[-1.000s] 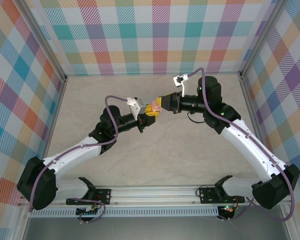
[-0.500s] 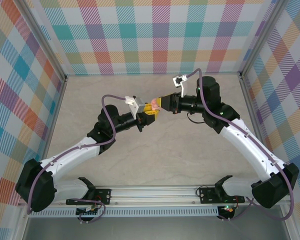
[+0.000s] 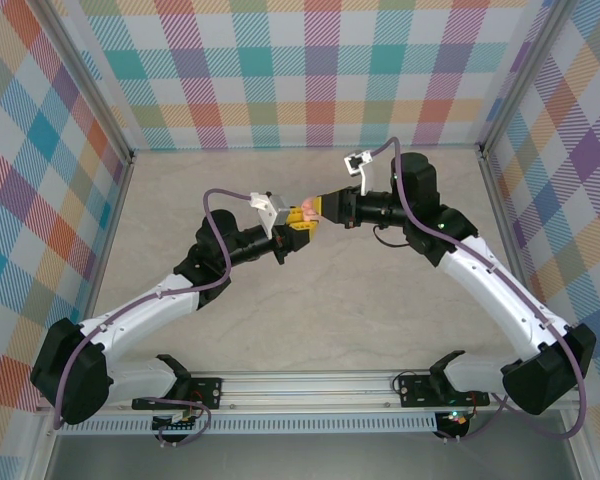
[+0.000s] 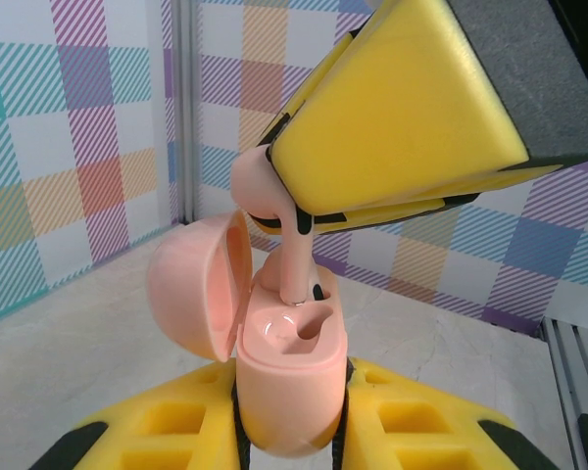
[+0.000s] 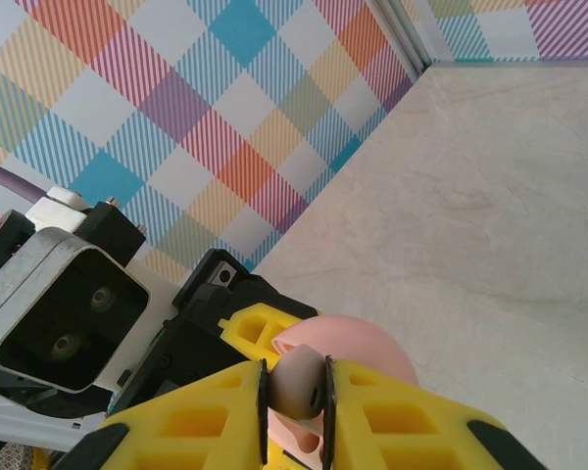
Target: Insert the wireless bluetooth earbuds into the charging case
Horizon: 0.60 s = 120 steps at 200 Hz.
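Observation:
A pale pink charging case (image 4: pixel 286 392) stands upright in my left gripper (image 4: pixel 292 416), which is shut on its body. Its lid (image 4: pixel 191 289) hangs open to the left. A pale pink earbud (image 4: pixel 265 191) is pinched by its head in my right gripper (image 5: pixel 296 392), whose yellow fingers (image 4: pixel 402 108) come in from the upper right. The bud's stem points down, with its tip at the case's far socket, and the near socket shows bare. In the top view the two grippers meet in mid-air, left gripper (image 3: pixel 298 228) and right gripper (image 3: pixel 318 208), with the case (image 3: pixel 306 213) between them.
Beige tabletop (image 3: pixel 330 290) lies below the raised grippers, and checked walls (image 3: pixel 310 70) close in the back and both sides. A metal rail (image 3: pixel 310 385) with the arm bases runs along the near edge. The left wrist's camera housing (image 5: pixel 64 313) sits close to the right fingers.
The left forearm has shifted slightly left and the right wrist has edged a little toward the case. Both grips are unchanged.

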Available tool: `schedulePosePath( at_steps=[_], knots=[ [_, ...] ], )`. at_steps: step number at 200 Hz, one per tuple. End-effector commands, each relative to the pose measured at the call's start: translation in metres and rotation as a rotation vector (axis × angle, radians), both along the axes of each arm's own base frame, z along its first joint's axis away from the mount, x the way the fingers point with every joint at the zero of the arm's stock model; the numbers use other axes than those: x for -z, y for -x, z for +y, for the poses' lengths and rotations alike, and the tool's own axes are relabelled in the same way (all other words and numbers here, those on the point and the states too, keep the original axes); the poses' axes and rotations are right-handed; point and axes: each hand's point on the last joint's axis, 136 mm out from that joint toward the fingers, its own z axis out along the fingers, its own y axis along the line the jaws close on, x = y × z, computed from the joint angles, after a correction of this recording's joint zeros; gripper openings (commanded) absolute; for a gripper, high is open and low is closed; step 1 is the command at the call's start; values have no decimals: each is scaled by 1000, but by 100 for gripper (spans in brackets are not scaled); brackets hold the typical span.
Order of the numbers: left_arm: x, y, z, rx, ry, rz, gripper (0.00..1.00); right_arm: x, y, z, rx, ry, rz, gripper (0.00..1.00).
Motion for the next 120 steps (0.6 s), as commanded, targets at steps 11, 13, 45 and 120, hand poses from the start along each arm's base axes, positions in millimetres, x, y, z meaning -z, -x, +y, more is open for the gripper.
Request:
schedulePosePath(
  at_steps=[11, 13, 45, 120],
  knots=[
    [-32, 9, -2, 21, 55, -59, 25, -11, 2, 5, -26, -4, -36, 23],
    [-32, 9, -2, 21, 55, -59, 25, -10, 2, 5, -26, -2, -34, 23],
    [-30, 7, -1, 10, 51, -54, 25, -10, 3, 6, -32, 3, -32, 23],
    [-31, 5, 2, -14, 52, -50, 25, -6, 3, 3, -13, 25, -31, 23]
  ],
)
